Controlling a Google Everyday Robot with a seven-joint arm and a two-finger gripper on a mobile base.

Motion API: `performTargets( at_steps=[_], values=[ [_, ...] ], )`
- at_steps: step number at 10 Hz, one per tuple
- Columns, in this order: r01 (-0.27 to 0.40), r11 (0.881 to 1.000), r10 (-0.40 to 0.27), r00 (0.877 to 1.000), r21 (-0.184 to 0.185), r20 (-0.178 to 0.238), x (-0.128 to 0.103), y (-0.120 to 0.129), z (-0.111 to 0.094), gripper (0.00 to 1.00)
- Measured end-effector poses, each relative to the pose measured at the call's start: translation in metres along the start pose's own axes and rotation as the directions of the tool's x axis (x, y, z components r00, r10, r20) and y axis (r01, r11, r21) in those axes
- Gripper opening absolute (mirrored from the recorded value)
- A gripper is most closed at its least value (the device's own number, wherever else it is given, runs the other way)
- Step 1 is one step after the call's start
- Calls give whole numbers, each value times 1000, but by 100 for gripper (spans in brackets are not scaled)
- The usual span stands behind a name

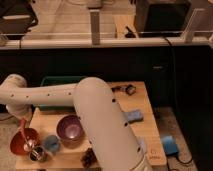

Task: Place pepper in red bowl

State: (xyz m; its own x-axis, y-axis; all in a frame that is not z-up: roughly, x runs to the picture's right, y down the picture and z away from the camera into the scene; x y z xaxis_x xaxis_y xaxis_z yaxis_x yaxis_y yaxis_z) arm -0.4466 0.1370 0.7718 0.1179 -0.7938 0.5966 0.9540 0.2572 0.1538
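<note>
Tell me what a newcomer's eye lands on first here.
The big white robot arm sweeps across the wooden table, filling the foreground. At far left its gripper hangs open by the pepper in the red bowl. The purple bowl sits beside it, a green bin behind.

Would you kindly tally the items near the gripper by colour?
Red: 2, bowl and pepper resting in it
Purple: 1, bowl
Metal: 1, cup
Blue: 1, cup
Total: 5
</note>
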Motion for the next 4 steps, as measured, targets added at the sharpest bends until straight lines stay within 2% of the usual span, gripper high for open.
performTargets(
  at_steps=[2, 4],
  values=[
    [-2, 1000, 2, 999, 2, -32, 0, 9, -5, 75],
    [-4, 1000, 4, 998, 5, -57, 2, 16, -13, 80]
  ],
)
